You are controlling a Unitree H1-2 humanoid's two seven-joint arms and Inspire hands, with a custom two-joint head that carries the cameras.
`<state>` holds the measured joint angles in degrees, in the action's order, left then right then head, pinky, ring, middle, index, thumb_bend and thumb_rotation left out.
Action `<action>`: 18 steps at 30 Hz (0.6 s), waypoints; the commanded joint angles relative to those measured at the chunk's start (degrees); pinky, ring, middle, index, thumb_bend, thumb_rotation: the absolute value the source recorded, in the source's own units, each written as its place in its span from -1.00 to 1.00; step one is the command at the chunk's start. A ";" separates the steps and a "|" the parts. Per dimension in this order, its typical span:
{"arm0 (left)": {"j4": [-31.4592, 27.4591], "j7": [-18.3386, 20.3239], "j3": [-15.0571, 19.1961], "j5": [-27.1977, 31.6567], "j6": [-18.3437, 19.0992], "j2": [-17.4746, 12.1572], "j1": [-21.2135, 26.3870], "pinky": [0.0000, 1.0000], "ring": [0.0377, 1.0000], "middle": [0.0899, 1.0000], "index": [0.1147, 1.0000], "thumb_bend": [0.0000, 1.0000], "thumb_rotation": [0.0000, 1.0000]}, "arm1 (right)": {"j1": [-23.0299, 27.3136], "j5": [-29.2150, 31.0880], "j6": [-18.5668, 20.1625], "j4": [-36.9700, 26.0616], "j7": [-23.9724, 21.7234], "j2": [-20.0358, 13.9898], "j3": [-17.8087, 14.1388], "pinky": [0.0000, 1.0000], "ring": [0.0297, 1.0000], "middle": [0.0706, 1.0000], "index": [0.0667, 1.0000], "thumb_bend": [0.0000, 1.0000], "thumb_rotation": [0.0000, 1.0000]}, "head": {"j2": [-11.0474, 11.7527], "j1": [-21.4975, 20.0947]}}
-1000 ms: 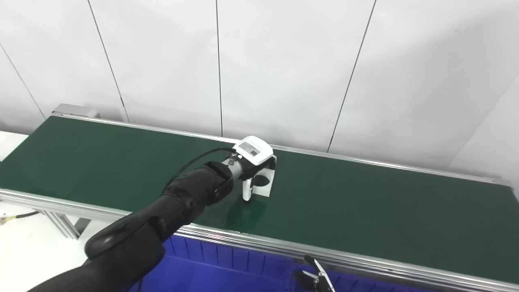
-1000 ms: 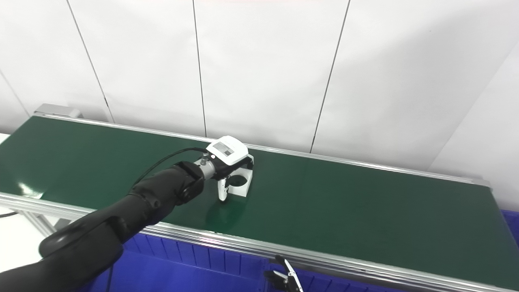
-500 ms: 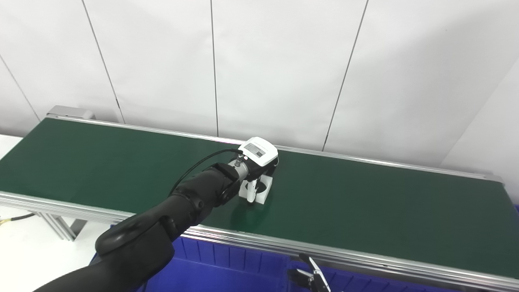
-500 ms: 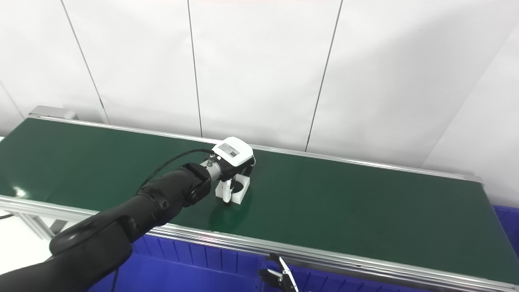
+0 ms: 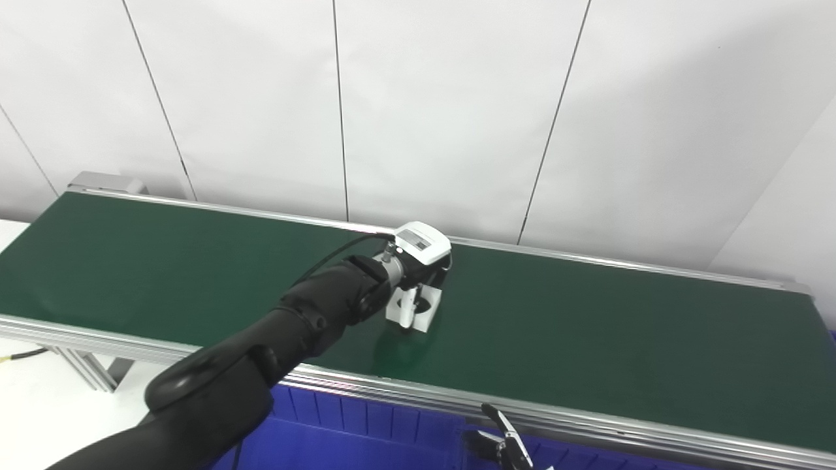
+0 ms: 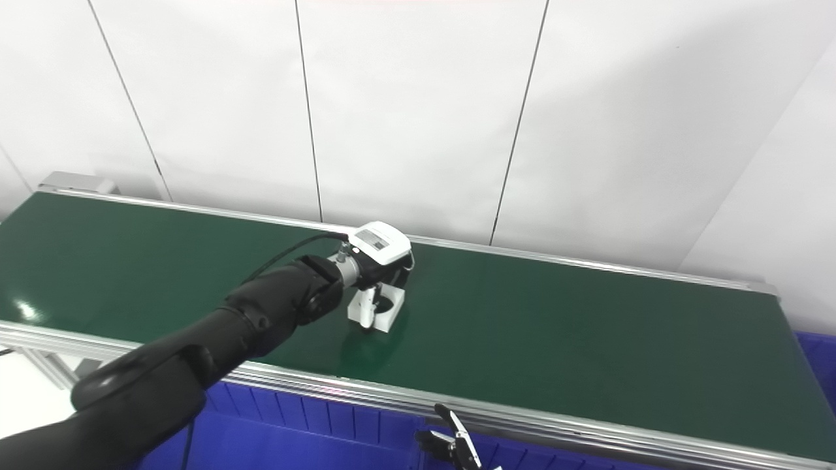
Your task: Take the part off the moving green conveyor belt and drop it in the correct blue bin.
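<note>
A small white part (image 5: 418,305), a block with a round hole, sits in the middle of the green conveyor belt (image 5: 588,333). My left hand (image 5: 418,251) reaches over the belt from the lower left and sits on top of the part. Its thumb (image 5: 406,312) comes down the part's near side, and the other fingers are hidden behind it. The hand is closed around the part, which stands at belt level. Only the fingertips of my right hand (image 6: 454,447) show at the bottom edge, spread apart and empty, below the belt's near rail.
Blue bins (image 5: 366,431) stand below the belt's near metal rail (image 5: 588,424). Another blue bin (image 6: 816,352) shows past the belt's right end. A white panel wall runs close behind the belt. A black cable loops along my left wrist.
The camera has shifted a little. My left hand's fingers have drawn in around the part. The part still stands on the belt.
</note>
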<state>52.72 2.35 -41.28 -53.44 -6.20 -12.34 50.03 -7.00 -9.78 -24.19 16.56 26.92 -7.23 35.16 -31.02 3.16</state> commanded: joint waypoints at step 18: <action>-52.27 14.52 14.69 6.91 -1.53 -14.90 -12.23 -0.24 -0.10 -0.14 -0.14 0.05 -1.00 | 0.47 1.37 -2.73 -3.49 -4.72 0.03 -4.37 0.40 0.46 0.41 0.77 0.70 0.90 | -7.32 4.87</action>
<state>2.90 17.01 -28.22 -47.09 -6.86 -25.64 37.10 -6.96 -8.49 -24.19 15.26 23.12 -7.36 31.34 -38.40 7.99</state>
